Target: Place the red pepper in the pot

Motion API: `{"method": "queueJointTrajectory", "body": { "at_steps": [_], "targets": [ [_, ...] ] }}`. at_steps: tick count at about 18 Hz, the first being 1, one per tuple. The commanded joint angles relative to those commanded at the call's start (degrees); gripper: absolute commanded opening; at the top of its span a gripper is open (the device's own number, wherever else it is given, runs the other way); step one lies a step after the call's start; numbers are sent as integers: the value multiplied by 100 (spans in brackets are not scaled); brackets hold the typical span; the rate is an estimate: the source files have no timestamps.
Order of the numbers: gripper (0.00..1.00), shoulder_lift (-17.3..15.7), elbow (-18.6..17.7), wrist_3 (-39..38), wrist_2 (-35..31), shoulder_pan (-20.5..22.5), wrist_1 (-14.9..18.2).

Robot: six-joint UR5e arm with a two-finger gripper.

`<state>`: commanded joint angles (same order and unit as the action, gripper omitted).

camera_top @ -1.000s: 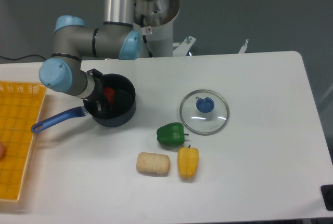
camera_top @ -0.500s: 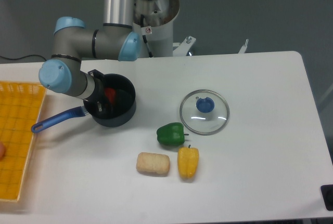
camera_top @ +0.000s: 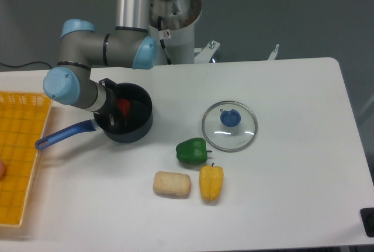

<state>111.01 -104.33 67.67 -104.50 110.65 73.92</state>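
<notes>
The dark pot (camera_top: 140, 124) with its long blue handle (camera_top: 61, 135) stands at the left of the white table. My gripper (camera_top: 118, 110) reaches down into the pot from the left. The red pepper (camera_top: 123, 107) shows as a small bright red patch at the fingertips, inside the pot's rim. The dark fingers blend into the pot's dark inside, but they are open at the pepper. Whether the pepper touches the pot's bottom cannot be told.
A glass lid with a blue knob (camera_top: 229, 126) lies right of the pot. A green pepper (camera_top: 191, 151), a yellow pepper (camera_top: 211, 182) and a beige bread-like block (camera_top: 172, 184) lie toward the front. A yellow basket (camera_top: 17, 152) sits at the left edge.
The arm has stayed where it was. The red patch in the pot looks slightly narrower than one second ago.
</notes>
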Motion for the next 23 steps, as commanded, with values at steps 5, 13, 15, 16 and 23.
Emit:
{"method": "queueJointTrajectory", "body": {
  "at_steps": [5,13,15,16,23],
  "targets": [
    [92,0,-9,0,-61,0,0],
    [100,-140,132,62,-166,79,26],
    [100,-211,202,70,-193,97,26],
    [100,-211,254,70,-193,105,26],
    [100,-307,334,70,-167,246,44]
  ]
}}
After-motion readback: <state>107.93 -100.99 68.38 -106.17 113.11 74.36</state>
